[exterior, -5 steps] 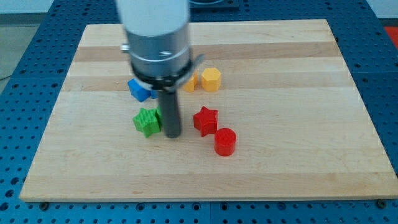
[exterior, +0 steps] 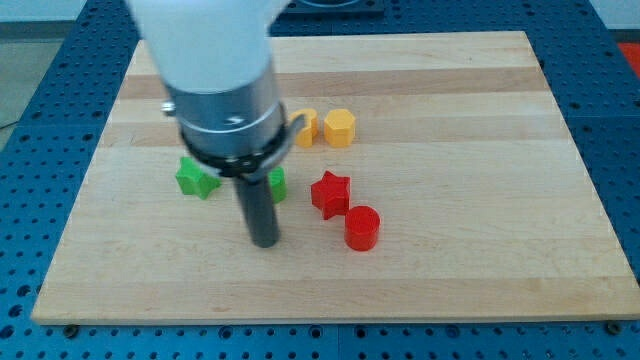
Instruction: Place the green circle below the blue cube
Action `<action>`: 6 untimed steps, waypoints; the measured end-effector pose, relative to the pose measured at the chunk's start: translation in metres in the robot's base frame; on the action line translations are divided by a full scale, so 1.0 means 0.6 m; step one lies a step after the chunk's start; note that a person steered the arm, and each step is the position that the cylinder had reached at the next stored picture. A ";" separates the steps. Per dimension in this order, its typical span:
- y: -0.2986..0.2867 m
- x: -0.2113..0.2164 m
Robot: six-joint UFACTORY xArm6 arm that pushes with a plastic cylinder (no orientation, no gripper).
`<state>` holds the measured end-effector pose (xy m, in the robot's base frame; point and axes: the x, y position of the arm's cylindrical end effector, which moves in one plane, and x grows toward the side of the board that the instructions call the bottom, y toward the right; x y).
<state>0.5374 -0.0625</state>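
Note:
My tip rests on the board, below and between two green blocks. A green star lies up and to the left of the tip. A second green block, rounded as far as I can see, peeks out on the right side of the rod, just above the tip. The arm's wide body hides most of it. The blue cube does not show; the arm covers the spot above the green blocks.
A red star and a red cylinder lie to the right of the tip. A yellow hexagon and a partly hidden yellow block sit higher up. The wooden board lies on a blue perforated table.
The arm has moved left and down the view. The green star has shifted up and left. The blue cube, visible before, is now hidden behind the arm.

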 end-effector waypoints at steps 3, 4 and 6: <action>0.065 -0.093; -0.001 -0.083; -0.113 -0.083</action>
